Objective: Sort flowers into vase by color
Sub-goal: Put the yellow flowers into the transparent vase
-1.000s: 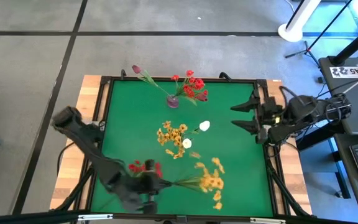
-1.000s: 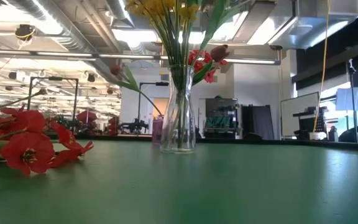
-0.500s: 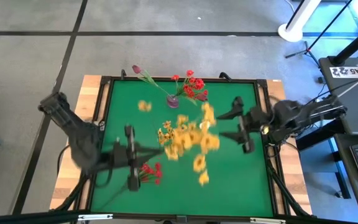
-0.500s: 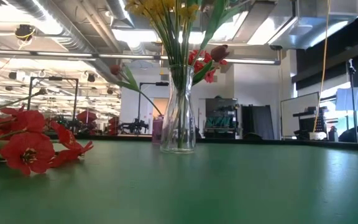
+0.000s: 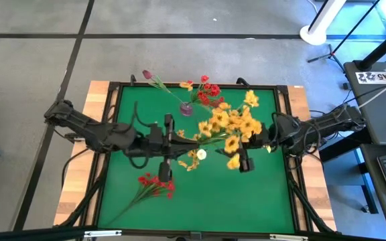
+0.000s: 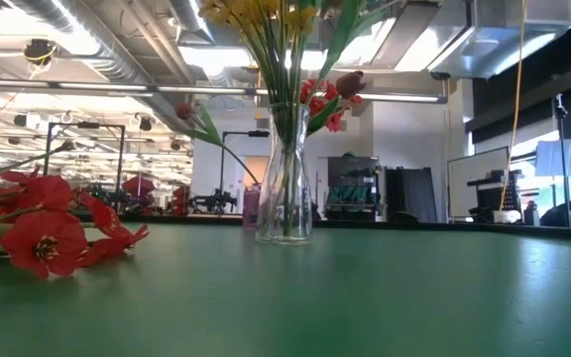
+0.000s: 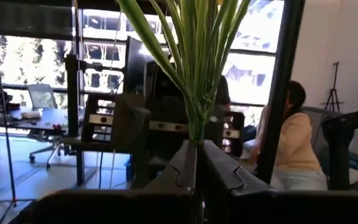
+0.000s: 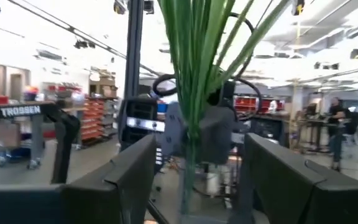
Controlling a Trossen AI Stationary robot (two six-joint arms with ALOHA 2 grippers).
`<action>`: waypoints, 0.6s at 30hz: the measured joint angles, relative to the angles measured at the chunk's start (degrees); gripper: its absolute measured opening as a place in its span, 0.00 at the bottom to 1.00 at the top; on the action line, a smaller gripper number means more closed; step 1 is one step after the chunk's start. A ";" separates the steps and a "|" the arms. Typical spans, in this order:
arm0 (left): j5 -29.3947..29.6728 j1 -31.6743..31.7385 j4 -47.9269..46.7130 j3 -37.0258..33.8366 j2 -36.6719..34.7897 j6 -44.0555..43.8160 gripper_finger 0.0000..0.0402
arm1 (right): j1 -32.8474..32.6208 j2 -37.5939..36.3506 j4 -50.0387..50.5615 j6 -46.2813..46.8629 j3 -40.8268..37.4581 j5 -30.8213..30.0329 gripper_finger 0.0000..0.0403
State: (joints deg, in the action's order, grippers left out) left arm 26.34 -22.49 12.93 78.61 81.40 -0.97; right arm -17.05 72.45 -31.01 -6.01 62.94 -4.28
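The left gripper [image 5: 173, 142], reaching in from the left edge to mid-frame in the high view, has its fingers pinched tight on the green stems of the yellow-orange flowers [image 5: 233, 124], holding them above the green table [image 5: 267, 201]. The right gripper [image 5: 243, 157] faces it from the right, fingers spread either side of the stems. Red flowers [image 5: 156, 184] lie at lower left, and a small vase [image 5: 186, 108] stands at the upper centre.

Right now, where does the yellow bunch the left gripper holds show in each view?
High view: yellow bunch at mid-table, between the left gripper and the right gripper.
Low view: not in it.
Left wrist view: its green stems rise from shut fingers.
Right wrist view: stems between open fingers.
Shared landmark: the stems.
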 joint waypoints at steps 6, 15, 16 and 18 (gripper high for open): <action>0.14 2.11 0.05 0.00 1.96 -0.26 0.00 | 1.87 0.49 -0.94 4.67 0.04 5.01 0.60; -0.44 4.12 -0.11 0.00 3.85 -1.99 0.00 | 1.72 0.96 -1.37 4.80 0.02 3.04 0.56; -0.43 4.12 -0.57 0.00 3.85 -2.11 0.00 | 1.72 0.96 -1.52 4.81 0.02 2.46 0.53; -0.43 4.12 -1.04 0.02 3.85 -3.07 0.00 | 1.72 0.94 -1.60 4.80 0.02 1.79 0.45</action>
State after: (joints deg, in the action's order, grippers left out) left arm 25.91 -18.37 11.90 78.63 85.25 -4.04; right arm -15.33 73.38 -32.60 -1.21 62.96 -2.49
